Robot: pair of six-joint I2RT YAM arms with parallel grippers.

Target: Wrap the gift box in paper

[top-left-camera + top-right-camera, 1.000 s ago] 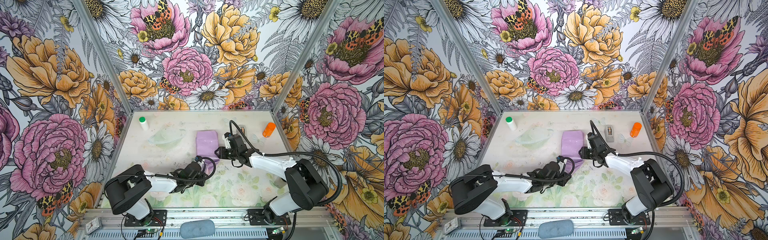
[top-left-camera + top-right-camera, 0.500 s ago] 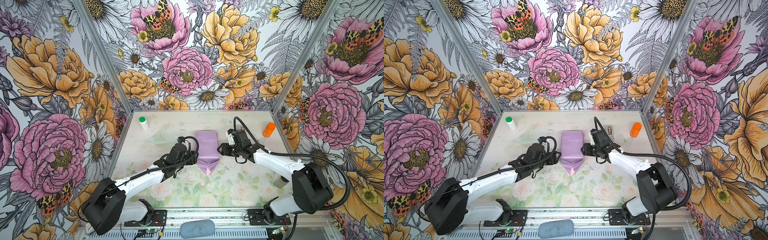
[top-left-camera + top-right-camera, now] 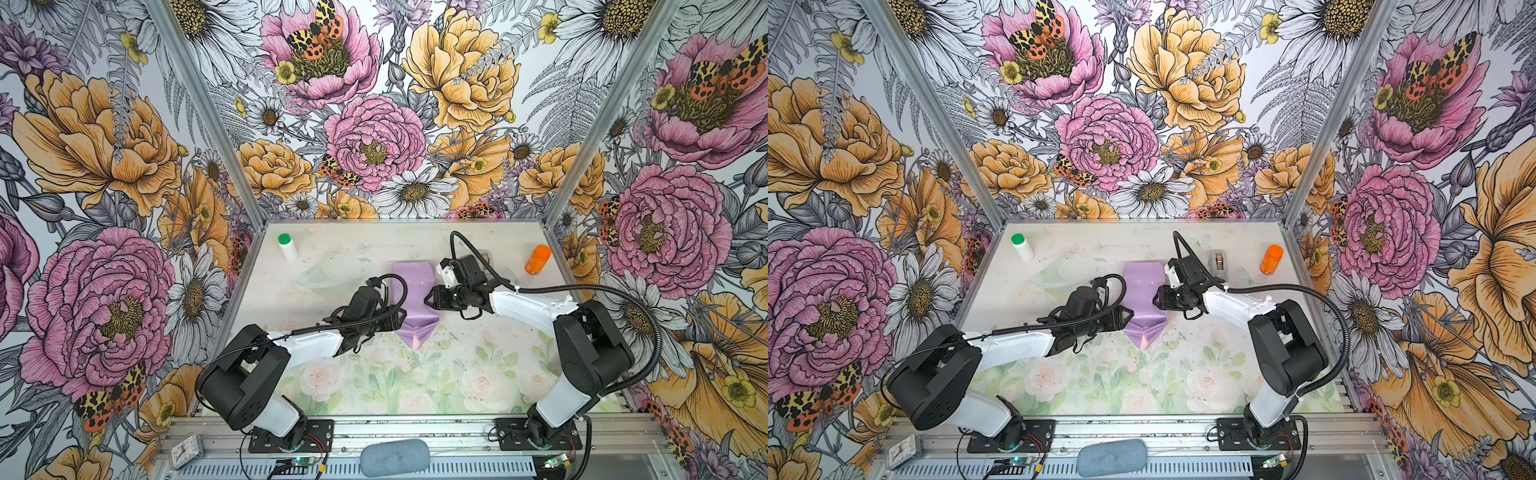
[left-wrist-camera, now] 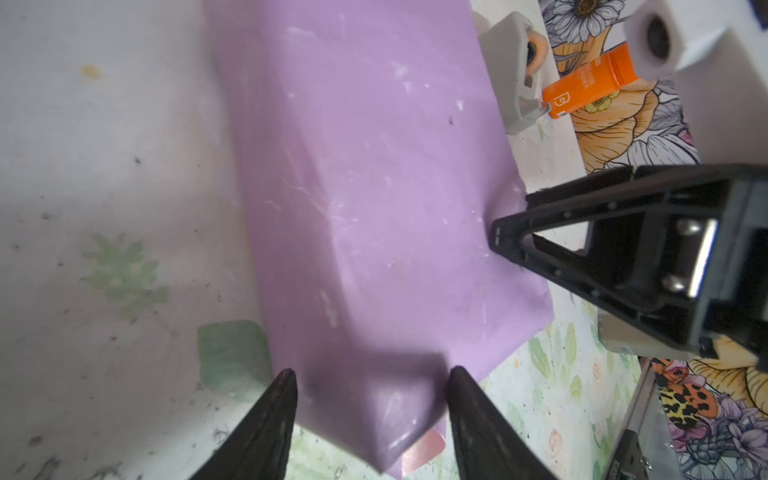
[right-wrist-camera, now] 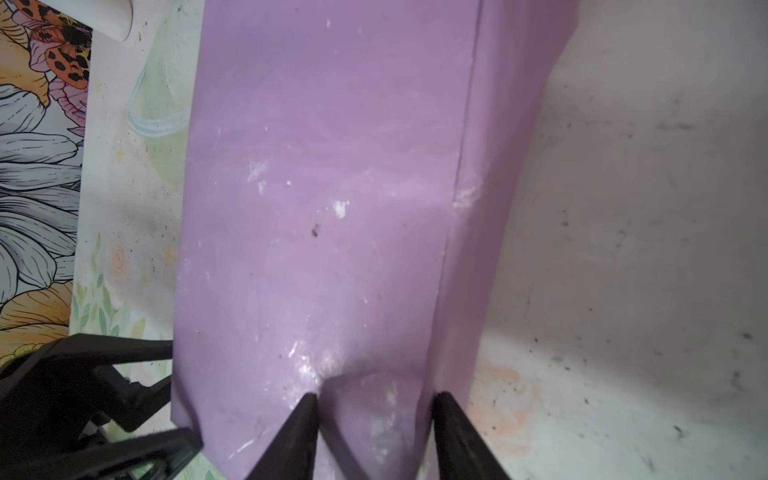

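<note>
The paper (image 3: 413,291) (image 3: 1144,291) looks lilac and is folded round the gift box, which is hidden inside it; the parcel lies mid-table with a pointed flap at its near end. In both top views my left gripper (image 3: 401,318) (image 3: 1128,316) is at the parcel's left near side. In the left wrist view its jaws (image 4: 372,374) stand open astride the parcel's corner. My right gripper (image 3: 428,297) (image 3: 1156,299) meets the parcel's right side. In the right wrist view its jaws (image 5: 374,399) are apart, tips pressed into the paper (image 5: 332,187), denting it.
A white bottle with a green cap (image 3: 286,246) stands back left and an orange bottle (image 3: 538,259) back right. A grey tape dispenser (image 3: 1219,264) (image 4: 509,83) sits behind the right gripper. A clear plastic piece (image 3: 332,272) lies left of the parcel.
My left gripper left the parcel's near end, swung out left and came back to its left near corner, jaws wider. The pointed flap now shows. The right gripper shifted slightly along the right side.
</note>
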